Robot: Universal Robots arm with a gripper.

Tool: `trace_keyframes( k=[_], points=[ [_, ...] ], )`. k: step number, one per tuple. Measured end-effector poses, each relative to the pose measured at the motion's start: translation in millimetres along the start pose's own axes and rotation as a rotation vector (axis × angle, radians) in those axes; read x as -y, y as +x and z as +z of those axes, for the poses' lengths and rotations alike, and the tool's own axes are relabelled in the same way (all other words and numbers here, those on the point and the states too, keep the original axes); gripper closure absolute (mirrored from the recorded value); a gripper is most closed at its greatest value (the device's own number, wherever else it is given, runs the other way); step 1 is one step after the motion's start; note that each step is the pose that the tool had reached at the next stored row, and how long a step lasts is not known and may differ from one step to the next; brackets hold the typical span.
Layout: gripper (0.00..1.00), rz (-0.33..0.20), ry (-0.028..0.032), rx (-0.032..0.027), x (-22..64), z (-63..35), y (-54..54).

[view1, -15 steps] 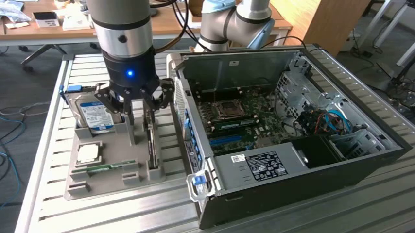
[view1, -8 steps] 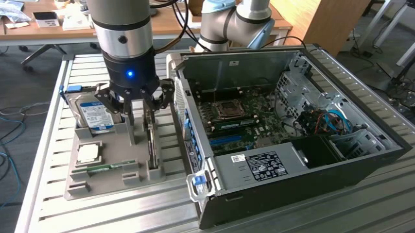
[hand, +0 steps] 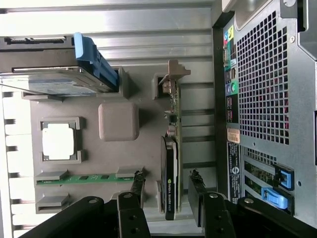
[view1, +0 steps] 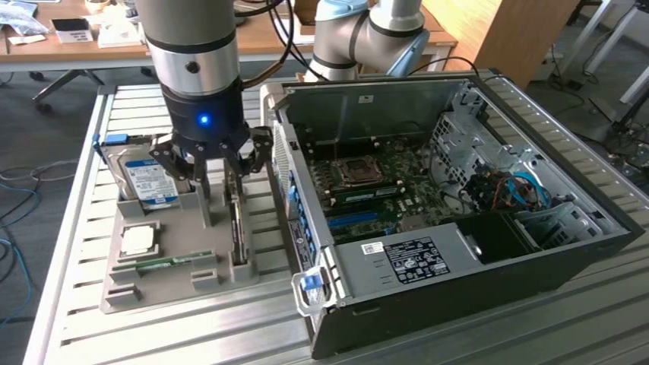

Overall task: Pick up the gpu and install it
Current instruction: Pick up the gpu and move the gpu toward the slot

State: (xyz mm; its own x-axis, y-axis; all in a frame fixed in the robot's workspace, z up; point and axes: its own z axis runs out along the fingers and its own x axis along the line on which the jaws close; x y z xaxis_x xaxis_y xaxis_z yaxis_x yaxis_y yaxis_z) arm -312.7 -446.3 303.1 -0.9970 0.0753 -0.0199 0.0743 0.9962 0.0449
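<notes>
The gpu is a thin dark card standing on edge in a slot of the grey holder tray, with its silver bracket at the far end. In the exterior view the gpu sits at the tray's side nearest the computer case. My gripper is open, one finger on each side of the card's near end and a gap showing at both sides. Seen from outside, the gripper hangs straight down over that slot, just above the tray.
The tray also holds a blue-and-white-labelled hard drive, a square processor and a green memory stick. The open computer case with its motherboard lies close beside the tray on the slatted metal table.
</notes>
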Motion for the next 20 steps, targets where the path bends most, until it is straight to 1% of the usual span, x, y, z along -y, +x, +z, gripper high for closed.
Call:
trace_keyframes(
  k=[12,20],
  points=[
    [0.51,0.0,0.0,0.0,0.0,0.9,0.0],
    [0.51,0.0,0.0002,-0.0003,0.3,6.4,0.1]
  ],
)
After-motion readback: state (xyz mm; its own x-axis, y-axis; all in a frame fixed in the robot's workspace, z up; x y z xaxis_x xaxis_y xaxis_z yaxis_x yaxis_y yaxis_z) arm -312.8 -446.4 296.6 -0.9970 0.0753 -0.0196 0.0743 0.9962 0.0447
